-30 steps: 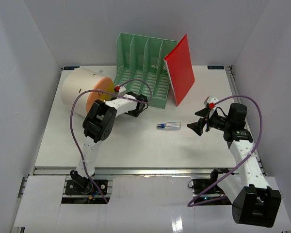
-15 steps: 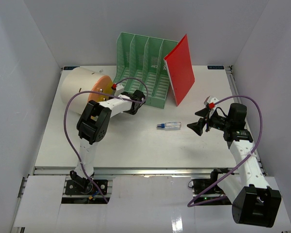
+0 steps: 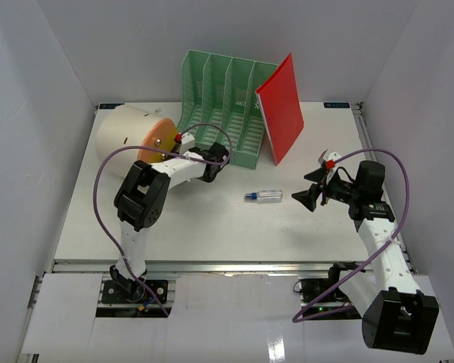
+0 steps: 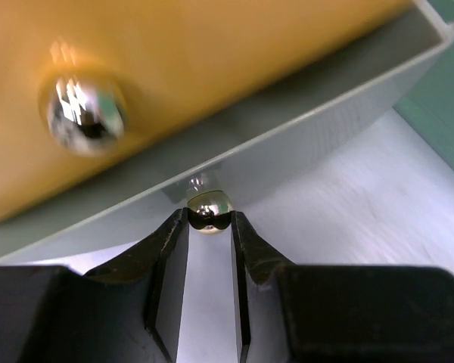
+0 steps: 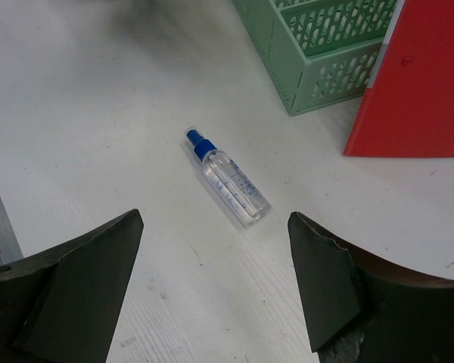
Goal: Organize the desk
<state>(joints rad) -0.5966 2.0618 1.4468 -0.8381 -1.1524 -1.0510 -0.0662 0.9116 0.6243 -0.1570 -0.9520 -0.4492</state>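
Up close, left gripper (image 4: 209,221): pinched narrow, its 2 flat black fingers (image 4: 169,291) clamping a small ball knob (image 4: 209,211).
Ball knob: round, mirror-bright metal, sitting at the lower edge of a grey lip (image 4: 303,144).
Grey lip: smooth, matte, straight-edged band under the orange face (image 4: 212,68); too blurred to tell how the 2 join.
Orange face: flat and glossy, carrying a second knob (image 4: 83,113), also chrome and rounded.
Cylinder (image 3: 121,136): beige, smooth-walled, lying on its side at the desk's far left.
Right gripper (image 5: 216,219): spread wide and holding nothing, its 2 matte dark wedge fingers framing the spray bottle (image 5: 228,187) from above.
Spray bottle: slim clear plastic tube with a blue cap, lying flat mid-desk.
File rack (image 5: 325,53): green plastic with lattice-cut walls, at the far edge.
Red folder (image 5: 416,83): flat, stiff, leaning on the rack's right end.
Desk (image 3: 212,227): large white rectangle, faintly scuffed, metal-railed, beneath everything.
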